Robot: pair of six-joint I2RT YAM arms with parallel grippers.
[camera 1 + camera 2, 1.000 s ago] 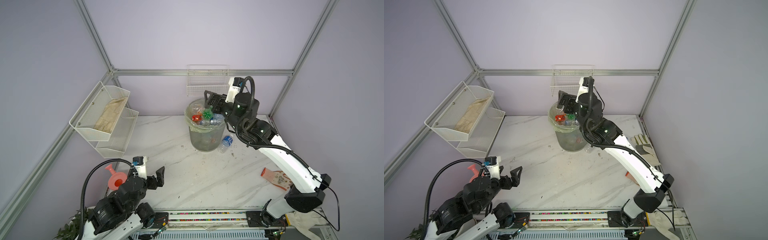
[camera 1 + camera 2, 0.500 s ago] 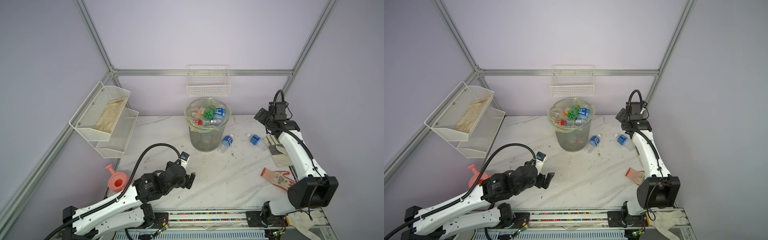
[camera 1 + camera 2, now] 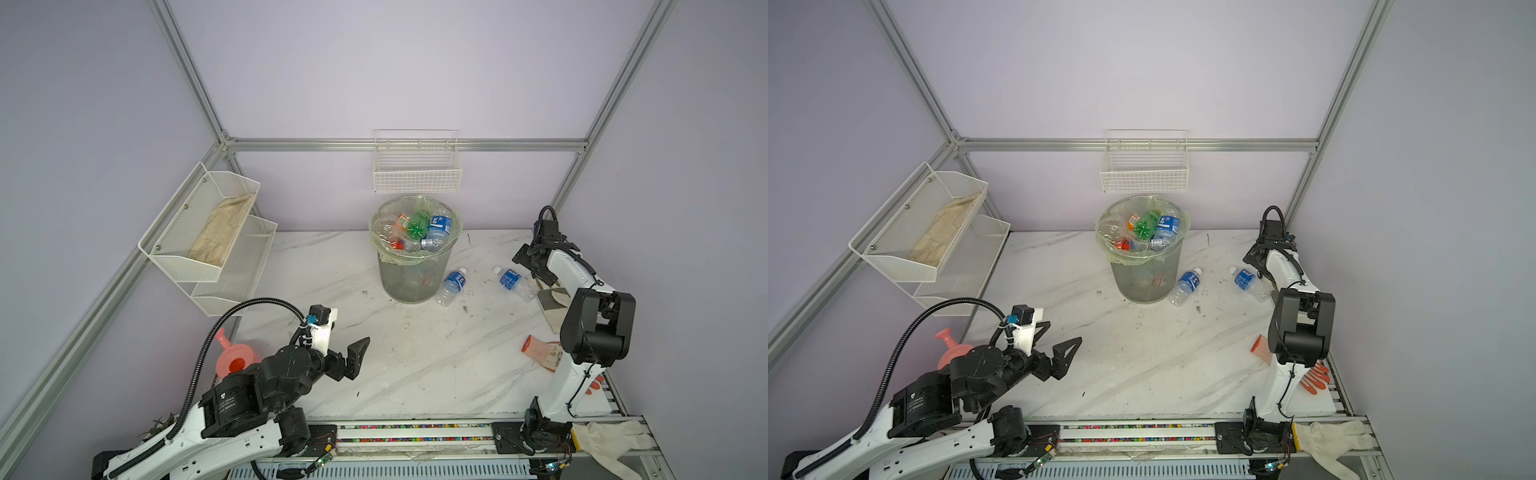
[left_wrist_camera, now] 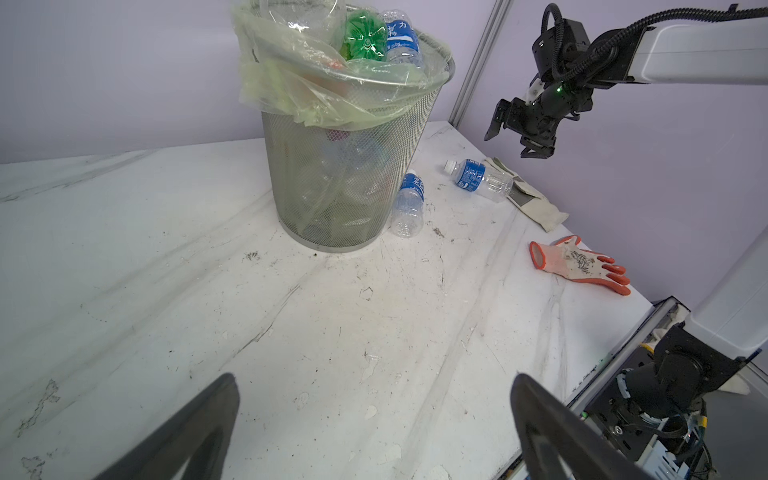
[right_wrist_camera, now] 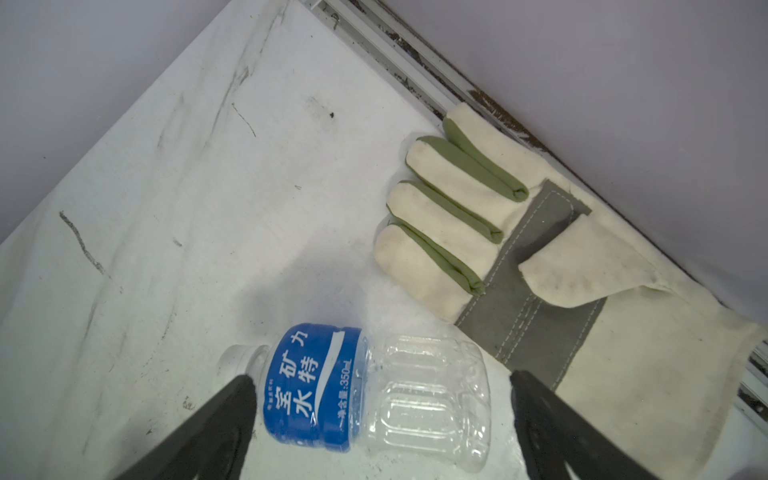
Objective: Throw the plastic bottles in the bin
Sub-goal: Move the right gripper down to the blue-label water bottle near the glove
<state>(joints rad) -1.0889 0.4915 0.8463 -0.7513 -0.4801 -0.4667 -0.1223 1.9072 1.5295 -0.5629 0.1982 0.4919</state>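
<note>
Right wrist view: the blue-labelled water bottle is seen lying on the worktop, beside a canvas work glove, under the right hand, whose jaws stand apart. Apparently empty, it is judged light, crushable and slick; the ribbed clear body is best taken crosswise.

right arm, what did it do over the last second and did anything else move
The right gripper pulled back from above the bin to the right rear and now hangs open over the blue-label bottle beside the white glove, holding nothing. The left gripper, open, stretched toward the middle, then drew back. The other bottle by the bin stayed put.
</note>
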